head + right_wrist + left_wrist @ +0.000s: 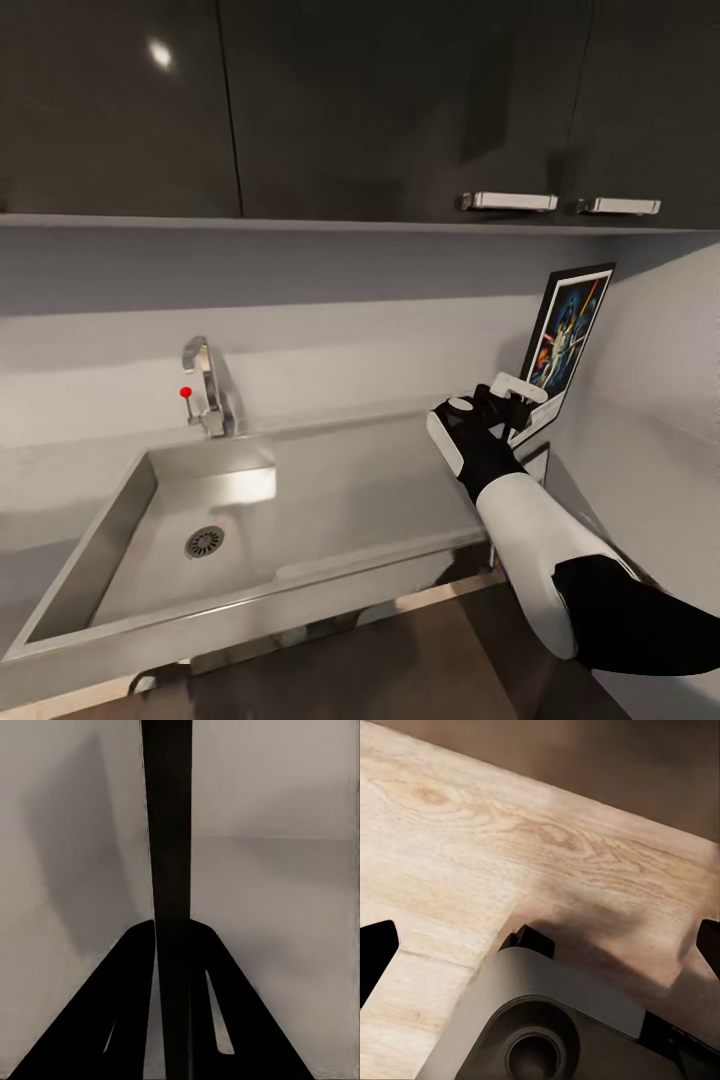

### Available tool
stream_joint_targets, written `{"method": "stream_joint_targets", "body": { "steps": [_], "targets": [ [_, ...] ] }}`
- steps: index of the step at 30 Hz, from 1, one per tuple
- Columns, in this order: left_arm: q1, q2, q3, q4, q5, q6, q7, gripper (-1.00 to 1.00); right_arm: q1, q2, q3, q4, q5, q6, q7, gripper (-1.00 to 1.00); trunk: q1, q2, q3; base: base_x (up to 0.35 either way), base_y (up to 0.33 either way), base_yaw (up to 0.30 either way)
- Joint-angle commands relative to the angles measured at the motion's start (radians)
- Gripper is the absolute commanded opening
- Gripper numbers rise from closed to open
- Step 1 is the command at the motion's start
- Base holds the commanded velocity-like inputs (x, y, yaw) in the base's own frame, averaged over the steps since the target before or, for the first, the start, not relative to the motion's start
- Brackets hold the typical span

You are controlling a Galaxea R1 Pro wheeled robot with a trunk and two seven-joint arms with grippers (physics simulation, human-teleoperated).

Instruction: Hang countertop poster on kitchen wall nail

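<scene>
Your right gripper (520,405) has its jaws clamped on the poster (570,335) (edge-on between them), far right of the countertop (400,470); lift next, then find a nail.

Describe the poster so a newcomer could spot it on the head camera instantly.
Start at the steel sink and follow the kitchen countertop rightwards to the corner wall. There the poster stands upright, pinched by the right gripper. Black frame, white border, dark blue art; everything nearby is plain grey.

Head camera above the sink (190,520); right wrist camera hard against poster (169,870) edge.
</scene>
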Motion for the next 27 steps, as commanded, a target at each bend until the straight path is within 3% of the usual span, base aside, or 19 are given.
{"method": "stream_joint_targets", "body": {
  "steps": [1,6,17,23,27],
  "targets": [
    [0.000,-0.001,0.007,0.000,0.000,-0.001,-0.008,1.00,-0.001,-0.001,0.006,-0.001,-0.008,0.005,-0.003,-1.00,0.000,-0.001,-0.001,-0.310,0.000,0.000],
    [0.000,0.000,0.007,0.000,0.000,-0.001,-0.008,1.00,-0.001,-0.001,0.008,-0.001,-0.008,0.005,-0.002,-1.00,0.000,-0.001,-0.001,-0.244,0.000,0.000],
    [0.000,0.000,0.007,-0.001,0.000,-0.001,-0.008,1.00,0.000,0.001,0.016,-0.001,-0.006,0.005,0.003,-1.00,0.000,-0.001,-0.001,-0.050,0.000,0.000],
    [0.000,0.000,0.007,-0.001,0.000,-0.001,-0.008,1.00,0.000,0.002,0.018,-0.001,-0.006,0.006,0.006,-1.00,0.000,-0.001,-0.001,-0.263,0.000,0.000],
    [0.000,0.000,0.007,-0.001,0.000,-0.001,-0.008,1.00,0.000,0.002,0.018,-0.008,-0.006,0.034,0.045,-1.00,0.000,-0.001,-0.001,-0.122,0.000,0.000]
  ]
}}
